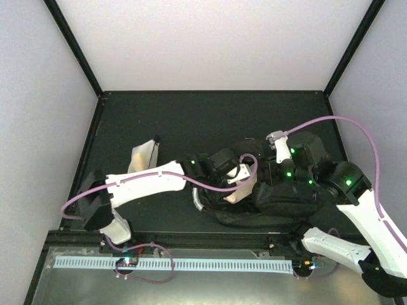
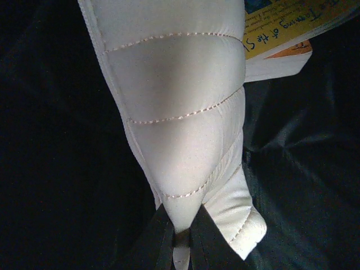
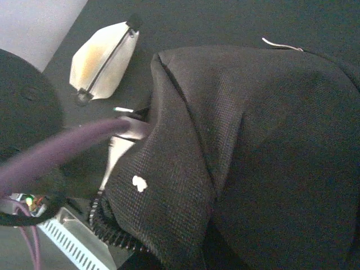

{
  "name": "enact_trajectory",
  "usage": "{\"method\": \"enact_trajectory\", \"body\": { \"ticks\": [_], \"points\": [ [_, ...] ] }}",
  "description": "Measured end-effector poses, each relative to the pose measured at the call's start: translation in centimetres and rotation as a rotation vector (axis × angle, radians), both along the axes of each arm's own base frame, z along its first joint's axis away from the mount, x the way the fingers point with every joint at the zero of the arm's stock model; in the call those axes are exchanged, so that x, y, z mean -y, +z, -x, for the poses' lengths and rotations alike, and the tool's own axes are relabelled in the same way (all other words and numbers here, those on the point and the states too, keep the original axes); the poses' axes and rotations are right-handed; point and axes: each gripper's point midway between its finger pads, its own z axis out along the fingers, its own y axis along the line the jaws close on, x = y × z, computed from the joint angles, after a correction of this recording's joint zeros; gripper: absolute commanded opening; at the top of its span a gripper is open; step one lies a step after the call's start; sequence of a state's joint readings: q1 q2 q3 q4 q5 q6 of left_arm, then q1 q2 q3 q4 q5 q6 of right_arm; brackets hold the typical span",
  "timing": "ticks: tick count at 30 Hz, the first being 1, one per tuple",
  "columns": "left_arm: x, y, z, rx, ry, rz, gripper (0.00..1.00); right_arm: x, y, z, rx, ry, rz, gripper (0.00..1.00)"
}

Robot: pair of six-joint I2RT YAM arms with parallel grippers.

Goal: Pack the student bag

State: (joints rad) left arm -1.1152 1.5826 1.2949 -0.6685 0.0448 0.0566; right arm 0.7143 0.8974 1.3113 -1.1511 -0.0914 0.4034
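Pinching a cream quilted pouch (image 2: 180, 112) by its end, the shut left tool (image 2: 181, 244) is risking dropping it, the shut right tool (image 1: 276, 171) clamping the black fabric student bag (image 3: 253, 157).

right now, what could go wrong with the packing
1. The left gripper pinches the white quilted case only at its narrow end, so it may slip out.
2. The yellow book lies right beside the case; pushing in could jam them together.
3. The purple cable runs up to the edge of the student bag and could snag.
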Motion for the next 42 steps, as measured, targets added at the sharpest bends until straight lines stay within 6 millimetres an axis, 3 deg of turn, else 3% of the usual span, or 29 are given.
{"method": "enact_trajectory", "body": {
  "ticks": [7, 15, 20, 23, 25, 33, 42],
  "points": [
    [0.7, -1.6, -0.9, 0.013, 0.022, -0.109, 0.02, -1.1, 0.3, 1.0, -0.019, 0.069, -0.059, 0.02],
    [0.1, 0.3, -3.8, 0.131, 0.143, -0.179, 0.04, -1.6, 0.9, 1.0, 0.030, 0.088, -0.122, 0.02],
    [-0.1, 1.4, -5.0, 0.198, 0.184, -0.183, 0.21, -1.6, 1.5, 0.9, 0.060, 0.089, -0.146, 0.02],
    [0.4, 1.5, -5.3, 0.215, 0.196, -0.148, 0.46, -1.6, 1.5, 1.0, 0.061, 0.090, -0.147, 0.02],
    [0.7, 1.6, -5.6, 0.227, 0.212, -0.112, 0.54, -1.7, 1.3, 1.0, 0.057, 0.093, -0.147, 0.02],
    [0.4, 2.6, -5.6, 0.238, 0.263, -0.024, 0.69, -1.3, 1.1, 0.6, 0.075, 0.064, -0.125, 0.02],
    [-3.4, 9.0, -2.1, 0.185, 0.271, 0.215, 0.77, -0.1, 0.8, -0.8, 0.107, -0.033, -0.079, 0.03]
  ]
}}
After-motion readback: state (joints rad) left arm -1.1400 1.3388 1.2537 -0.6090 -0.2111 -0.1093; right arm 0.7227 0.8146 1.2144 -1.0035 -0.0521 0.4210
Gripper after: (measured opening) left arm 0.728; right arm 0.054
